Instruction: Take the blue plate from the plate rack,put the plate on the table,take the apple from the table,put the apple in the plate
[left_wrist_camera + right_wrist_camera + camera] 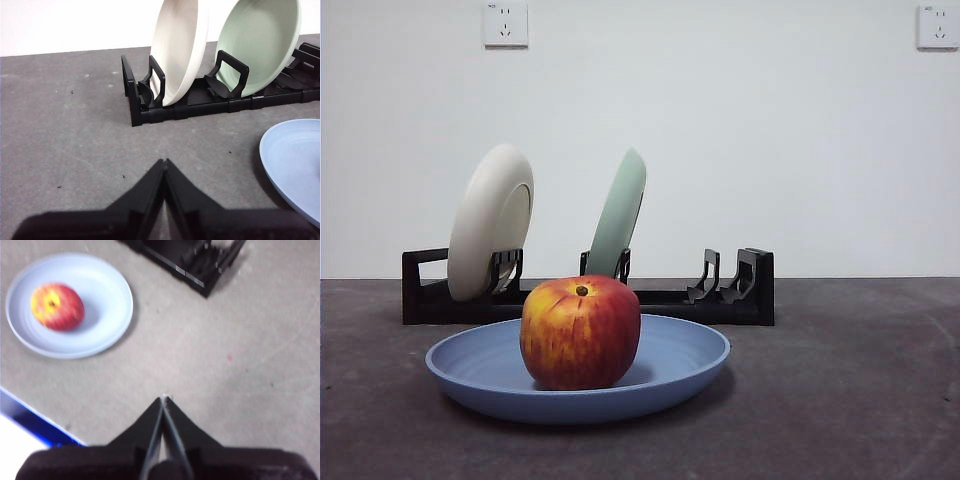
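Right claw (163,399) closed above table (860,400), streaked red apple (580,332) in blue plate (690,365)

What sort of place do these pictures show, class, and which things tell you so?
Probably a staged test bench, not a home kitchen: a bare white wall with sockets, a rough grey table, and only a plate rack, plates and an apple set out.

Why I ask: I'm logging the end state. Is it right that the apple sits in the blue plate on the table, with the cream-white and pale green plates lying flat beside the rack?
Not quite. The apple does sit in the blue plate on the table, but the cream-white plate and pale green plate stand upright in the plate rack, as the front view shows.
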Robot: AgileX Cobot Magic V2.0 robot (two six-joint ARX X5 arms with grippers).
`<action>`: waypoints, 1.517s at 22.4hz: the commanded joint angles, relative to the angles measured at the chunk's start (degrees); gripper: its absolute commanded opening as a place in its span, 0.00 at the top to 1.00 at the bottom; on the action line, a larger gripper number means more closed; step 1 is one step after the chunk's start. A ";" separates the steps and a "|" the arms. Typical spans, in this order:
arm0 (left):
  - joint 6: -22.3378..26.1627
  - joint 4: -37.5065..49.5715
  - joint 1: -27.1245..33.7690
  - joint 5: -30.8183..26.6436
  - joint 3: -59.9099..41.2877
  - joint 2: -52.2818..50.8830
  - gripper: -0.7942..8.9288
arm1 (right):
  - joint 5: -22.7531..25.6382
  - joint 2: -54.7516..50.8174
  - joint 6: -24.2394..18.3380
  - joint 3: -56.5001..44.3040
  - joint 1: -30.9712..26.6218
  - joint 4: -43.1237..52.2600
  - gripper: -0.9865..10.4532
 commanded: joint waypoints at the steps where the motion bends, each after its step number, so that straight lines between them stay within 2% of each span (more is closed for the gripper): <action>1: -0.37 0.02 0.17 -0.15 -0.59 -0.07 0.92 | 0.26 -0.02 0.37 -0.02 0.09 -0.94 0.91; 3: -0.37 0.02 0.17 -0.15 -0.59 -0.07 0.92 | 2.51 -0.15 -3.32 -0.07 -0.74 -0.79 0.91; 4: -0.37 0.02 0.17 -0.15 -0.59 -0.07 0.92 | 3.52 -0.46 -3.74 -0.07 -2.54 0.42 0.91; 5: -0.37 0.02 0.17 -0.15 -0.59 -0.07 0.92 | 3.45 -0.59 -5.62 -0.15 -4.98 2.80 0.91; 6: -0.37 0.04 0.17 -0.15 -0.59 -0.07 0.92 | 2.89 -1.88 -8.81 -1.70 -9.11 9.25 0.91; 7: -0.37 0.00 0.17 -0.15 -0.59 -0.07 0.92 | 0.07 -3.89 -11.69 -4.66 -13.18 17.57 0.91; 8: -0.37 0.02 0.17 -0.15 -0.59 -0.07 0.92 | -7.28 -7.26 -14.38 -10.10 -18.75 29.68 0.91; 10: -0.37 0.00 0.17 -0.13 -0.59 -0.07 0.92 | -21.73 -14.25 -14.88 -23.23 -28.96 51.04 0.91; 11: -0.37 0.02 0.17 -0.15 -0.59 -0.07 0.92 | -25.64 -17.18 -14.47 -29.57 -33.03 59.91 0.91; 12: -0.37 0.00 0.17 -0.15 -0.59 -0.07 0.92 | -27.98 -20.28 -13.53 -36.76 -37.27 69.02 0.91; 14: -0.37 0.00 0.17 -0.15 -0.59 -0.07 0.92 | -27.76 -24.79 -10.54 -46.93 -43.12 78.05 0.91; 17: -0.39 0.00 0.17 -0.15 -0.59 -0.07 0.92 | -27.23 -31.08 -9.03 -54.88 -49.29 78.23 0.91; 22: -0.37 0.00 0.17 -0.15 -0.59 0.15 0.92 | -27.21 -37.16 -9.07 -60.70 -55.04 75.89 0.91; 29: -0.37 0.00 0.17 -0.15 -0.57 0.15 0.92 | -24.70 -43.87 -9.25 -63.91 -56.26 65.31 0.91; 34: -0.37 0.00 0.17 -0.15 -0.59 0.15 0.92 | -21.16 -46.31 -9.46 -63.91 -56.26 58.95 0.91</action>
